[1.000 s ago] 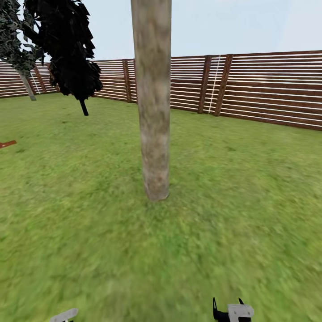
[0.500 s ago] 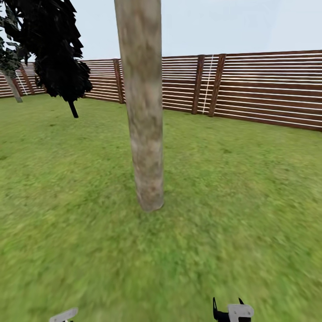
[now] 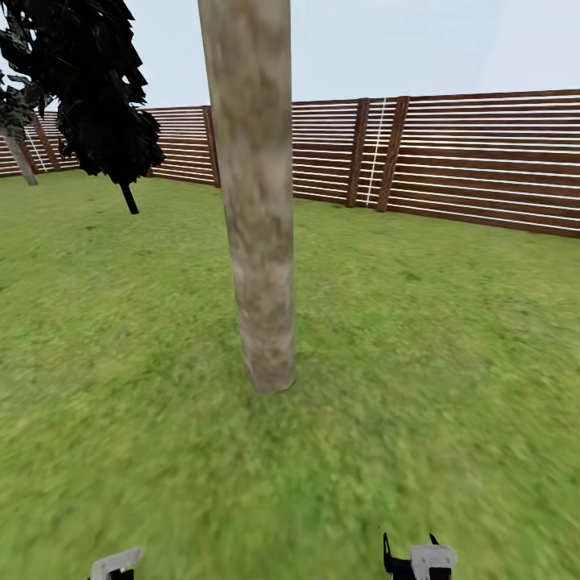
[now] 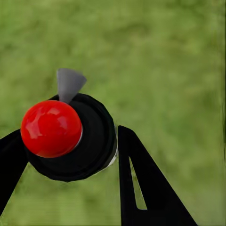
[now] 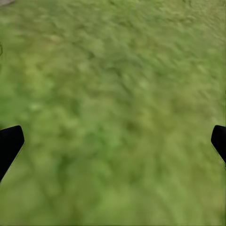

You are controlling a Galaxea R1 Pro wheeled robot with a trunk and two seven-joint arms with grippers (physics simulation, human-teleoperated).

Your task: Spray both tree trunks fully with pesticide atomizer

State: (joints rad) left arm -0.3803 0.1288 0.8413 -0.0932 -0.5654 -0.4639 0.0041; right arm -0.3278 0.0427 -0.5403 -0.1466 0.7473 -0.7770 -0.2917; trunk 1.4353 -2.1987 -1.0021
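While a smooth, mottled grey-brown tree trunk (image 3: 256,201) rises from blurry lawn (image 3: 419,338) ahead, before a slatted brown fence (image 3: 483,157), the left gripper (image 4: 70,155) clamps its black fingers round the atomizer (image 4: 70,136), round black top with glossy red knob, and the right gripper (image 5: 113,141) hangs spread over grass.

left gripper (image 4: 70,155) clamped shut, right gripper (image 5: 113,141) spread wide.

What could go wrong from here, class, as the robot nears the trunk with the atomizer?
1. The trunk stands close ahead; rolling on could bump the base into it.
2. The atomizer sits between the left fingers, its grey nozzle aimed over grass, so spray may miss.
3. The fence side of the trunk is hidden, so it may go uncovered.
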